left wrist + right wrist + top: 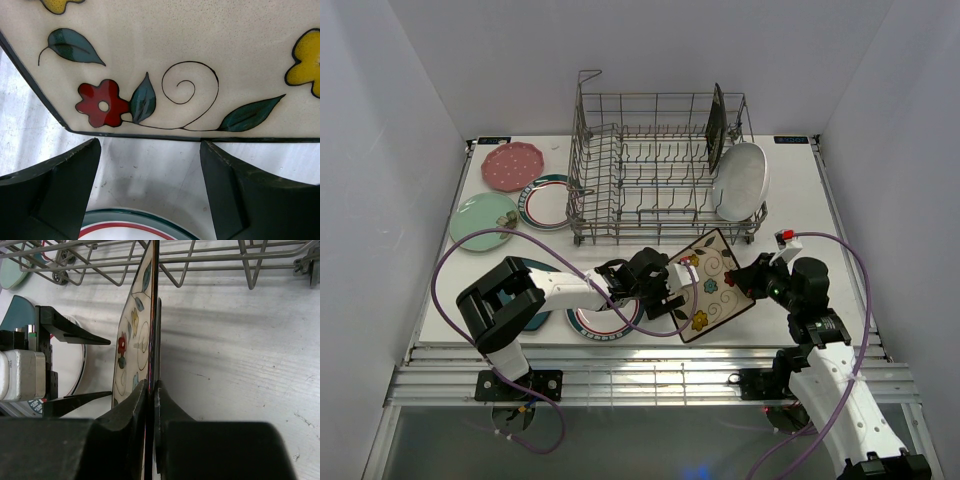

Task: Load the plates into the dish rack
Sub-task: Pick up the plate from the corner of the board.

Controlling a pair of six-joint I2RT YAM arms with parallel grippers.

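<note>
Right, from above: the right gripper (pixel 748 279) is clamped on the near-right edge of a floral square plate (pixel 715 290). The left gripper (pixel 678 288) sits just off the plate's opposite side, jaws spread wide, and the dish rack (pixel 650 170) stands just beyond both of them. Over to the left wrist: its fingers (pixel 55 185) are open and bare, the plate's dark rim just ahead of the tips, not between them, and a red-and-teal rimmed round plate (pixel 132 225) lies beneath. Now the right wrist: the plate is edge-on, pinched tight between the pads, with rack wires straight ahead. This looks like glazed ceramic, stiff, weighty, slick and chippable, so a one-edge pinch may let it swing; I'd grip deep on the flat rim and move gently.
</note>
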